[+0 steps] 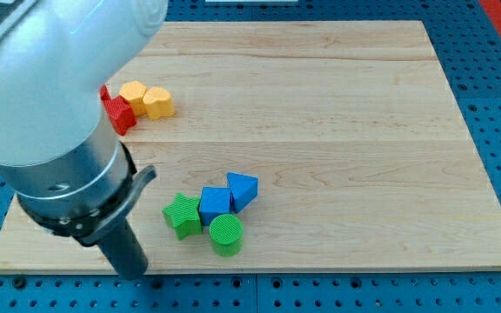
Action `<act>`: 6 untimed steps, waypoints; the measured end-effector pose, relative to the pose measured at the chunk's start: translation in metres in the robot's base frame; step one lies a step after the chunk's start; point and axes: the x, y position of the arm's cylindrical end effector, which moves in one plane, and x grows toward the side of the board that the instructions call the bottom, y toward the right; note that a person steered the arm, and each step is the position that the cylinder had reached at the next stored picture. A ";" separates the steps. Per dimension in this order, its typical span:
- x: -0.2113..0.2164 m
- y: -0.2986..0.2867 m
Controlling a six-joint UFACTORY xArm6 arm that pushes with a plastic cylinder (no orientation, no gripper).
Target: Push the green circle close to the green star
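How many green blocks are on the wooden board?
2: the green star at the left of the bottom cluster, and the green circle just right of it, below the blue cube. The arm could hide more.

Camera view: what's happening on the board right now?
My tip sits at the board's bottom-left edge, touching no block. The green circle lies right of it, just below the blue cube and already near the green star. A blue triangle adjoins the cube. Red, orange and yellow blocks cluster at upper left.
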 end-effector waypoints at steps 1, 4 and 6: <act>-0.001 0.004; -0.001 0.109; -0.040 0.085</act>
